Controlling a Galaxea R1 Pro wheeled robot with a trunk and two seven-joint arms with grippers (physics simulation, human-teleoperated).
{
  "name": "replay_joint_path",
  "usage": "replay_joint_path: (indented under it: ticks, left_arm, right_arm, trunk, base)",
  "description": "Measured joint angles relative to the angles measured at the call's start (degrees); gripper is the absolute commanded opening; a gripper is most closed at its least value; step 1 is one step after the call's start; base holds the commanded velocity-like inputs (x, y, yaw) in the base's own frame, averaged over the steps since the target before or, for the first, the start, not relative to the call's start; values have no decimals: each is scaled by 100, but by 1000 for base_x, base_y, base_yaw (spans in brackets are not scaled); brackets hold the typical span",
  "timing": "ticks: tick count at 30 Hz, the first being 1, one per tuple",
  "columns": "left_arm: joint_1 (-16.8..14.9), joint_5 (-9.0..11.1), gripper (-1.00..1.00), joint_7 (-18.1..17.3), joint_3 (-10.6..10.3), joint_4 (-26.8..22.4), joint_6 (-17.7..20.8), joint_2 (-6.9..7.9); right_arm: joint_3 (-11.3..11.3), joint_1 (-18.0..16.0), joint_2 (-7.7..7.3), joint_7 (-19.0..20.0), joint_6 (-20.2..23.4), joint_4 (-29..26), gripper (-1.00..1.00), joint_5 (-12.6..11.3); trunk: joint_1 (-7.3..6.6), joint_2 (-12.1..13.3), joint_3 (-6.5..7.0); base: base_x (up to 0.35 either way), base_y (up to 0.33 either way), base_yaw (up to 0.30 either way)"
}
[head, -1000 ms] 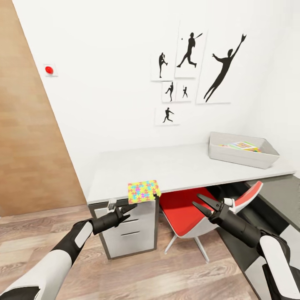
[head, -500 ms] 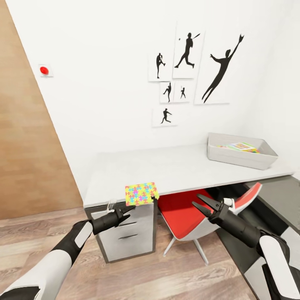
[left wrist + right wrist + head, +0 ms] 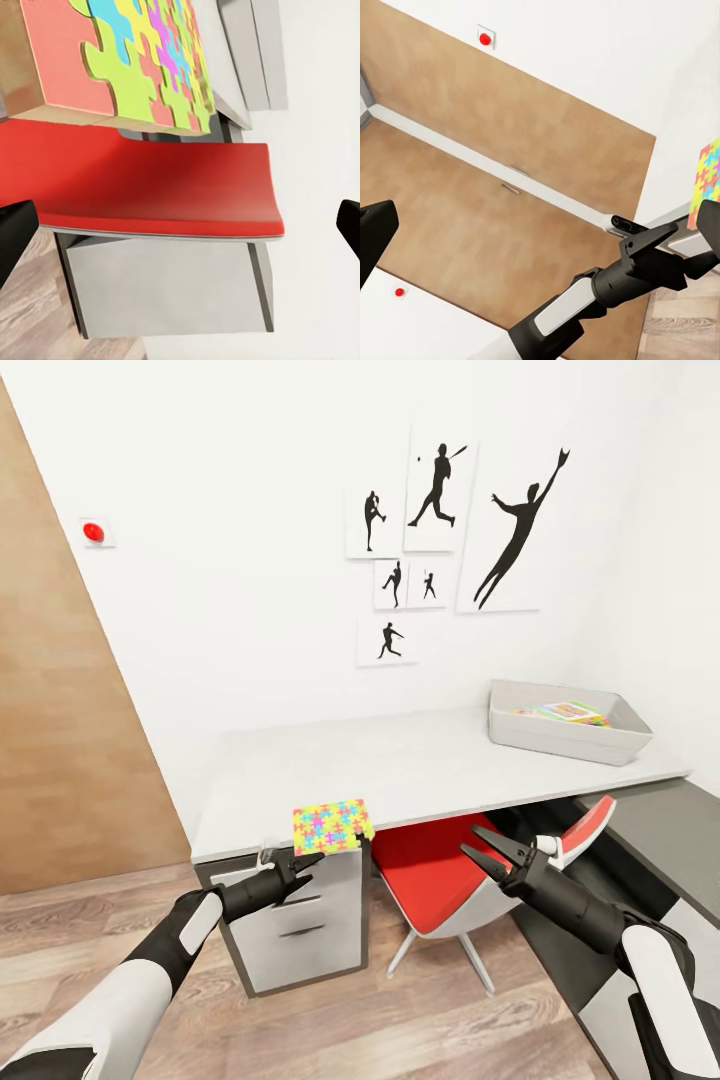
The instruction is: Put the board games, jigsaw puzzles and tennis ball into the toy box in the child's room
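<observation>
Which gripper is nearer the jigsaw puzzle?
The left gripper, just below the jigsaw puzzle at the desk's front edge; the right gripper is farther off.

No text, label, brand or number can be read in any view. The wall pictures (image 3: 440, 540) carry only black baseball-player silhouettes, without captions. The jigsaw puzzle (image 3: 331, 826) is printed with coloured interlocking pieces and no lettering. A printed cover (image 3: 566, 712) is seen inside the toy box (image 3: 566, 735), but it is too small for any words to be made out. The red round button (image 3: 93, 532) on the wall is unmarked.
</observation>
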Motion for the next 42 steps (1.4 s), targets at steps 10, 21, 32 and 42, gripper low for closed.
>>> replay_joint_path:
  ticks: [10, 21, 32, 42]
  left_arm:
    - [0, 19, 100, -26, 110, 6, 37, 38]
    - [0, 20, 100, -35, 748, 8, 48, 59]
    - [0, 27, 100, -35, 879, 13, 81, 139]
    - [1, 27, 100, -27, 885, 16, 109, 145]
  right_arm:
    - [0, 0, 0, 0, -2, 0, 100, 0]
    - [2, 0, 0, -3, -4, 0, 100, 3]
    - [9, 0, 0, -9, -5, 0, 100, 0]
    - [10, 0, 0, -9, -6, 0, 100, 3]
  trunk:
    - [0, 0, 1]
    - [65, -119, -53]
    - [132, -241, -107]
    - [219, -400, -178]
  base:
    - [0, 0, -1]
    - [0, 0, 0]
    - [0, 0, 0]
    - [0, 0, 0]
